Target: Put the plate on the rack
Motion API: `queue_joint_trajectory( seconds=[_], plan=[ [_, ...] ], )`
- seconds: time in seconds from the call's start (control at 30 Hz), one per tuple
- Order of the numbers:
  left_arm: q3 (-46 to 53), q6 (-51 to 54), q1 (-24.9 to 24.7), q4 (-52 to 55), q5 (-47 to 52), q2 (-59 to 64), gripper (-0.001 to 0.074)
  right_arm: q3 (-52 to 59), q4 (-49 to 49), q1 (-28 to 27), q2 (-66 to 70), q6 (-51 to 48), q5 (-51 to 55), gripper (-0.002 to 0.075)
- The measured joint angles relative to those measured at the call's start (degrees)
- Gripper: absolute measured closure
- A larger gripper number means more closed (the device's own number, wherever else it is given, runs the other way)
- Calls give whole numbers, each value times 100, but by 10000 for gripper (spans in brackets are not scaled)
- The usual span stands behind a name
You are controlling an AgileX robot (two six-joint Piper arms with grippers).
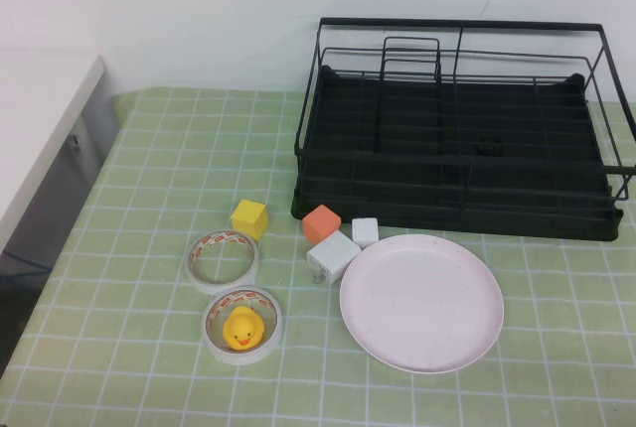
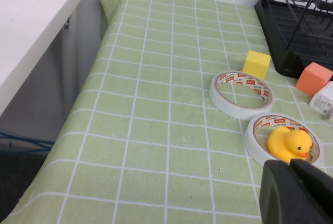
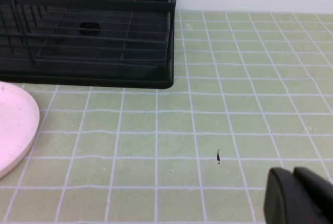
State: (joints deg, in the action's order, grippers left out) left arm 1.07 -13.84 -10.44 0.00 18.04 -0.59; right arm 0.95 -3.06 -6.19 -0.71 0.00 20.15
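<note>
On a worktop (image 1: 149,348) covered with a green checked cloth, a large pale pink plate (image 1: 421,302) lies flat near the front edge, just in front of the black wire rack (image 1: 457,129), which stands empty at the back right. The plate has not been lifted, so the task looks not yet begun. Neither arm appears in the high view (both seem to be parked off the near edge, which would explain the clear worktop). The left pincer (image 2: 296,193) shows only as a dark tip in its wrist view, its two fingers pressed together and holding nothing, above the cloth near a roll of white tape (image 2: 283,139) with a yellow toy duck (image 2: 289,143) sitting inside it. The right pincer (image 3: 299,195) is likewise a dark tip with fingers together, empty, over bare cloth to the right of the plate and well apart from it. Beside the plate's left rim sit a white block (image 1: 332,254), a smaller white cube (image 1: 365,231) and an orange cube (image 1: 321,222); a yellow cube (image 1: 248,218) and a second tape roll (image 1: 224,260) lie further left. The right arm looks better placed to take the plate, being nearer.
</note>
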Motion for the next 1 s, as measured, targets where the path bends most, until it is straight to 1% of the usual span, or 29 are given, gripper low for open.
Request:
queue_joint_trajectory(
  seconds=[0.63, 1.0],
  plan=[
    [0, 0, 0, 0, 10, 0, 737, 0, 0, 0, 0, 0, 0, 716],
    [0, 0, 0, 176, 10, 0, 737, 0, 102, 0, 0, 0, 0, 716]
  ],
)
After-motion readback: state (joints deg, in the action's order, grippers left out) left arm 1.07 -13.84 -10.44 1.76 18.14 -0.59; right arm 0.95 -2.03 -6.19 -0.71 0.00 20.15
